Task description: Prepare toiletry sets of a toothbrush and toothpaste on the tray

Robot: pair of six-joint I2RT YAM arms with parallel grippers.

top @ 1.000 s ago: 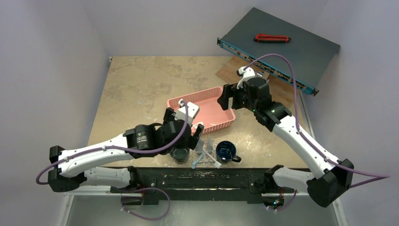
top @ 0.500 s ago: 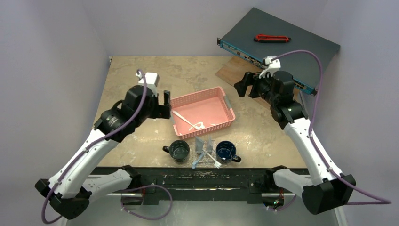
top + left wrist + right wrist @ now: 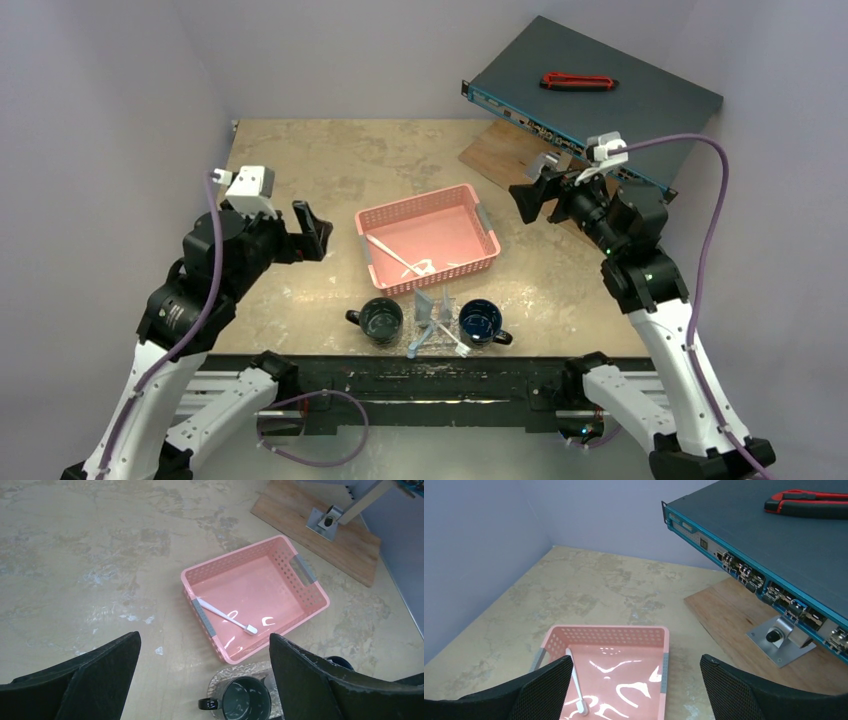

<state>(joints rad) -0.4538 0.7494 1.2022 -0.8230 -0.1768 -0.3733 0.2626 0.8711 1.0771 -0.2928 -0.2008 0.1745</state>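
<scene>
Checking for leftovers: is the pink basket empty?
Not empty: a white toothbrush lies inside the pink basket.

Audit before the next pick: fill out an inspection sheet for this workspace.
Surface: beige mottled table.
Job's things: one white toothbrush in the pink basket; blue toothbrush and grey tube between two mugs on the tray.
Clutter: network switch with a red cutter on top; wooden board.
Grippers: left gripper and right gripper, jaws open, empty, raised either side of the basket.
Cables: purple cable along each arm.
Surroundings: plain walls.
</scene>
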